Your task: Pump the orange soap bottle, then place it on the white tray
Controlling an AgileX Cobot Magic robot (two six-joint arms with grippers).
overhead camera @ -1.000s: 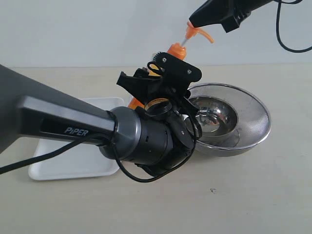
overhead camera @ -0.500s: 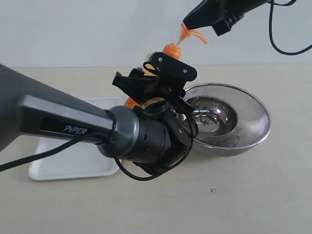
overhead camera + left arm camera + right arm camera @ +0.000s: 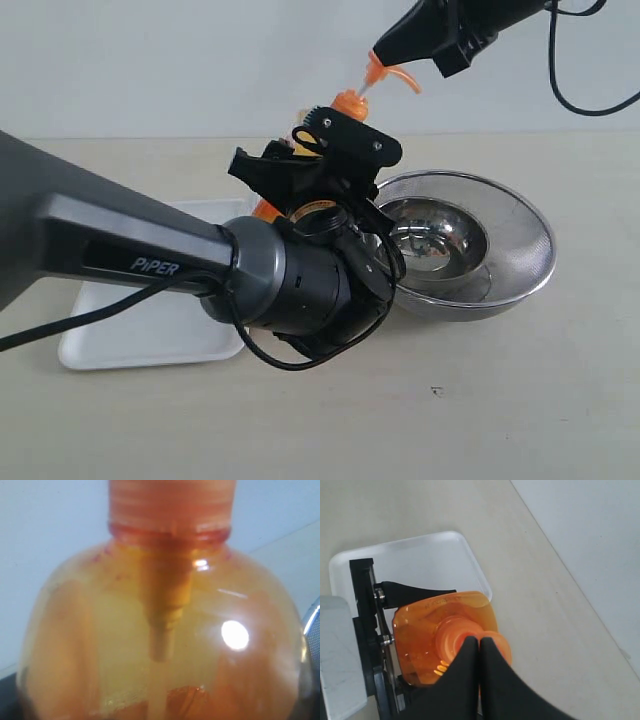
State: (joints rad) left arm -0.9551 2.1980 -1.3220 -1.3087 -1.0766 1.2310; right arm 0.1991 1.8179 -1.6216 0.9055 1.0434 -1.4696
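Pumping step: I judge this is the step in hand. The pump head (image 3: pixel 392 72) has the right claw on it, and a strip of white stem shows below it, so the stroke is not bottomed out.
Left claw (image 3: pixel 318 158): I have it clamped across the shoulders of the orange soap bottle (image 3: pixel 160 645), one black finger on each side, jaws standing fairly wide around the body.
Right claw (image 3: pixel 479 642): the jaws are pressed together with nothing between them. The joined tips sit on top of the pump head as a pusher.
Bottle position: it is tilted, its head leaning toward the right arm, between the white tray (image 3: pixel 120 340) and the steel bowl (image 3: pixel 520 250). Its base is hidden behind my left wrist, so I cannot tell whether it touches the worktop (image 3: pixel 500 400).
Tray: it lies flat, with nothing on the part I can see.
Next move calls for: pushing down along the line of the stem, since the bottle leans and a straight drop could slide the tips off the head. The left grip must hold firm against that push.
After that: I lift the right claw clear, carry the bottle over the tray, bring it upright and set it down before letting go.
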